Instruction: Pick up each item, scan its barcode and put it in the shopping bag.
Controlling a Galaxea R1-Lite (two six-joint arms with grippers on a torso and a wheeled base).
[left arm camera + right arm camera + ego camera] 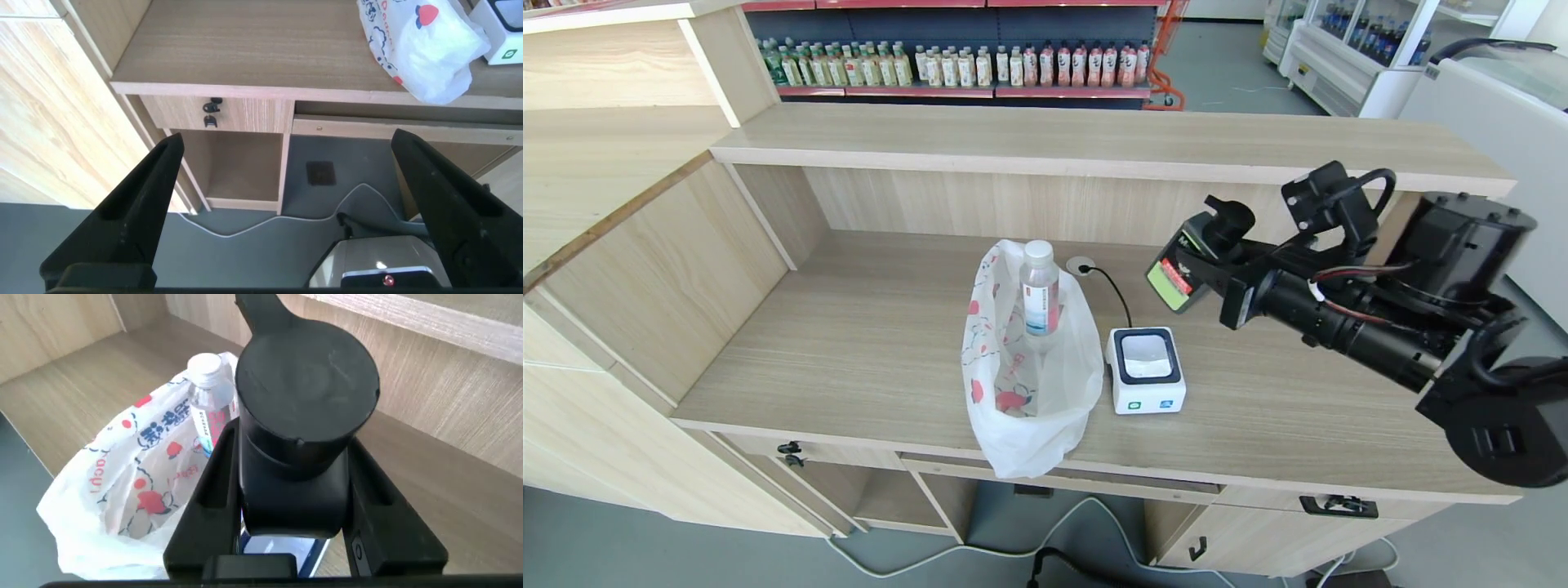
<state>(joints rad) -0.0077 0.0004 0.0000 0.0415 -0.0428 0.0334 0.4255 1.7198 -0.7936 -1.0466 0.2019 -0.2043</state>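
Here's the right tool (1227, 269), up above the right side of the desk (849, 351) and clamped firmly on a black-lidded canister (1194, 260). The canister is tipped over sideways, with its green and red label facing down and left towards the scanner (1145, 369). It hangs in the air, clear of the desk, just behind and to the right of the scanner. From the right wrist view the round black lid (306, 384) sits squarely between the tool's two fingers (208, 498), pinched tight.

The white scanner lies flat near the desk's front edge, window up, and its black cable (1115, 294) runs back to a grommet in the desktop. Touching its left side is the shopping bag (1025, 392), white with red prints, mouth open and its bottom drooping over the front edge. A clear bottle (1039, 287) with a white cap stands upright in the bag, neck poking above the rim.

The left tool (286, 151) is up in front of the desk, higher than the desktop, its fingers (139, 204) spread wide with nothing between them.
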